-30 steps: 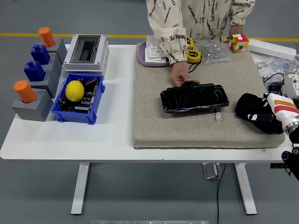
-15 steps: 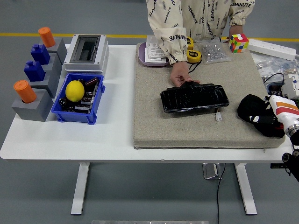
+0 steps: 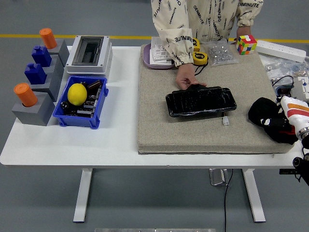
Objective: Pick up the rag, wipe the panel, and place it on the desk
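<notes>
A black rag [image 3: 261,107] lies bunched at the right edge of the beige mat [image 3: 193,131]. My right hand [image 3: 274,124] comes in from the right with its dark fingers curled into the rag and grasps it. The glossy black panel [image 3: 200,101] lies in the middle of the mat. A person at the far side rests one hand [image 3: 186,77] on the panel's far edge. My left arm is out of view.
A small white connector [image 3: 225,121] lies just in front of the panel. A tape measure [image 3: 200,58], a bag of screws [image 3: 220,52] and a colour cube [image 3: 246,44] sit at the mat's back. A blue bin [image 3: 79,121] with a lemon [image 3: 77,94] stands at the left.
My right hand has drawn back to the right and the rag has moved with it. The panel and the person's hand have not moved.
</notes>
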`<state>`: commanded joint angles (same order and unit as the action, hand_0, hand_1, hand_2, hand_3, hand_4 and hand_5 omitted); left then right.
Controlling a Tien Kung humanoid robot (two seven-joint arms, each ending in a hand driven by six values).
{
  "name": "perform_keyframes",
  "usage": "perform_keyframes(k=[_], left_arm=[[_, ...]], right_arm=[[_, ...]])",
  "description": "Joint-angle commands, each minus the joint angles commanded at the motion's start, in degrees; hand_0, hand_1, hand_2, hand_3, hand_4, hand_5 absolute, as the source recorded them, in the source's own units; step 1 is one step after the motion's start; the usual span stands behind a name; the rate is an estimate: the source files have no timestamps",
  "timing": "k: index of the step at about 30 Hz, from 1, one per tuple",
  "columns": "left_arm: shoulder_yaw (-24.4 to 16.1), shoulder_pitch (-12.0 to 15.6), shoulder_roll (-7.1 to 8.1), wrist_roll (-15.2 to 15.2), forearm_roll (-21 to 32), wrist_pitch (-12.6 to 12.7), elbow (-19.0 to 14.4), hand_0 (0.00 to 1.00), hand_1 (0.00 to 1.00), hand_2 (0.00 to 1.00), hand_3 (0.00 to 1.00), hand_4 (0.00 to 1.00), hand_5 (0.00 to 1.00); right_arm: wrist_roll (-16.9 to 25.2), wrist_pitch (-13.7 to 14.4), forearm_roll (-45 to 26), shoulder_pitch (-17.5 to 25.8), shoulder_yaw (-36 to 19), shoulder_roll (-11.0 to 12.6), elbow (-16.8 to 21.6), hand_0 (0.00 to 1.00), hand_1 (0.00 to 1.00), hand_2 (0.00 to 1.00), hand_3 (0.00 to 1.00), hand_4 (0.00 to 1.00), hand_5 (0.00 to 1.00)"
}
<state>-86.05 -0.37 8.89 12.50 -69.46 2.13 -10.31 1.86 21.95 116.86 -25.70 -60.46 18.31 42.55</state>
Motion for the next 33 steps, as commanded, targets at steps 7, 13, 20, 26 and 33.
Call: perform_keyframes(k=[7,13,20,26,33], left_arm=[[0.2,0.2,0.10,0.0,0.0,0.0,0.0,0.651,0.696,0.744,0.565,0.599,0.477],[0.2,0.3,0.26,0.0,-0.1,0.0,0.0,0.650,0.697,0.743,0.567,0.599,0.476],[0.1,0.5,0.37,0.0,-0.3,0.0,0.0,0.651,0.696,0.744,0.565,0.599,0.476],[0.0,0.6,0.47,0.0,-0.4,0.0,0.0,0.650,0.697,0.744,0.567,0.599,0.476],[-0.2,0.5,0.47,-0.1,-0.5,-0.1,0.0,0.650,0.696,0.744,0.567,0.598,0.475]], right_arm=[[-0.3,-0.1,0.5,-0.3,0.0,0.6,0.7,0.217,0.314,0.363,0.402,0.998,0.208],[-0.9,-0.4,0.8,-0.6,0.1,1.5,2.1,0.215,0.309,0.360,0.395,0.998,0.189],[-1.6,-0.8,1.0,-1.1,0.8,2.3,3.9,0.217,0.306,0.351,0.386,0.998,0.157],[-2.2,-1.1,0.8,-2.1,1.8,2.7,5.7,0.218,0.307,0.352,0.383,0.998,0.148],[-3.2,-1.5,0.3,-3.9,4.2,3.0,7.9,0.219,0.307,0.353,0.385,0.998,0.142]])
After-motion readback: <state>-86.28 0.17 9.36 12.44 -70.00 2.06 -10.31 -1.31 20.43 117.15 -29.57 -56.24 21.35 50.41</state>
